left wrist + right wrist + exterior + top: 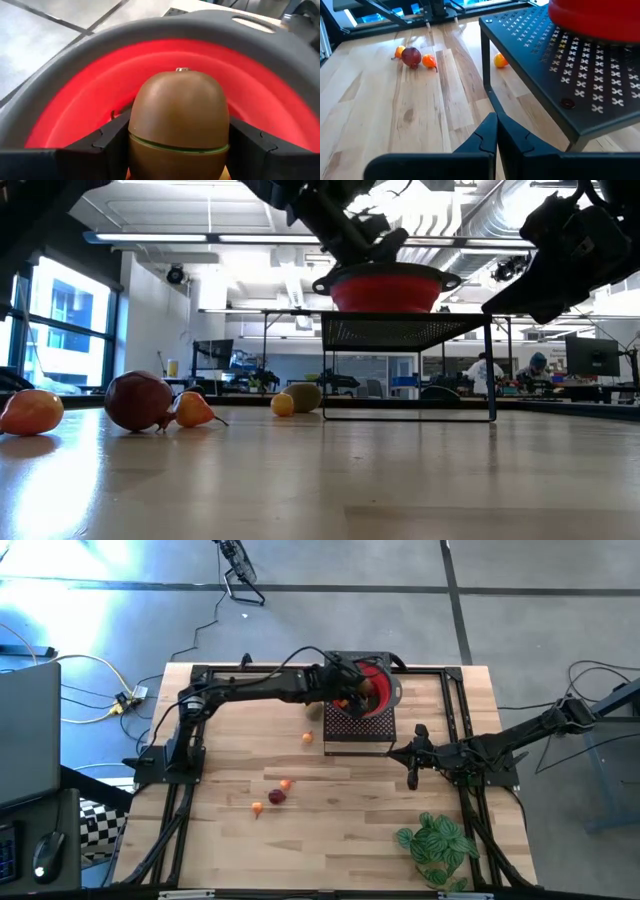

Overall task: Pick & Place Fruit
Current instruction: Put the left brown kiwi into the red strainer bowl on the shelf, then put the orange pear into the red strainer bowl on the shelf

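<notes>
My left gripper (pixel 350 692) reaches over the red bowl (pixel 380 685), which stands on a black perforated stand (pixel 358 730), and is shut on a brown kiwi-like fruit (pixel 177 115). On the table lie an orange fruit (pixel 307 738), a second orange one (pixel 286 784), a dark red one (pixel 276 797) and a small orange one (pixel 257 808). The low view also shows a yellow fruit (pixel 283 404) beside a greenish one (pixel 305 396). My right gripper (pixel 413 776) waits shut over the table right of the stand. My left gripper pinches the brown fruit between its two fingers (pixel 112 137), one on each side of its lower half (pixel 150 145). The fruit is lifted clear, above the bowl's red inside (pixel 85 110), with its stem end (pixel 182 70) pointing away from the wrist.
A green leafy plant (pixel 438 845) stands near the table's near right corner. The stand's thin legs (pixel 324 370) leave open room beneath it. Bare wood (pixel 350 815) lies between the fruits and the plant. People and desks show in the room behind (pixel 485 370).
</notes>
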Available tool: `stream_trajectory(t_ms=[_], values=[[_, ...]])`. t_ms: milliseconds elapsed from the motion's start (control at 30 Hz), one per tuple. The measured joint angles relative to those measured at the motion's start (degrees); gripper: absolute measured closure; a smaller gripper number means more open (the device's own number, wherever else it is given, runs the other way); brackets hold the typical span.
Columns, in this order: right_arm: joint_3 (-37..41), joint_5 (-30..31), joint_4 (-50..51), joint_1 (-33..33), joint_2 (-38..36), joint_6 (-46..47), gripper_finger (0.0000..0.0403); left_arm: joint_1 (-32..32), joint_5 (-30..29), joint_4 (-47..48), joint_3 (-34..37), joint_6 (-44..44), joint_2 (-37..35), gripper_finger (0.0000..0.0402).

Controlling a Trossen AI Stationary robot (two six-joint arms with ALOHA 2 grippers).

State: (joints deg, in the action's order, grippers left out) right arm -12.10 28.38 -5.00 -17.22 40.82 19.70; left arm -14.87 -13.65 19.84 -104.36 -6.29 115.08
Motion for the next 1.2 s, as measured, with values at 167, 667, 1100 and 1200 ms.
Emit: stream_trajectory(t_ms=[167,667,1100,1200], values=[[0.0,0.0,0.29,-0.02,0.01,0.17,0.0401,-0.12,-1.49,-0.27,-0.02,-0.15,0.35,0.016],[0.0,0.0,0.29,-0.02,0.02,0.13,0.0401,-0.12,-1.51,-3.26,0.0,0.09,0.38,0.0146],[0.0,0.0,0.29,-0.02,0.01,0.15,0.0401,-0.12,-1.51,-5.86,0.0,0.07,0.38,0.0094],[0.0,0.0,0.29,-0.02,0.02,0.17,0.0401,-0.14,-1.49,-6.58,0.02,0.43,-0.06,0.0094]])
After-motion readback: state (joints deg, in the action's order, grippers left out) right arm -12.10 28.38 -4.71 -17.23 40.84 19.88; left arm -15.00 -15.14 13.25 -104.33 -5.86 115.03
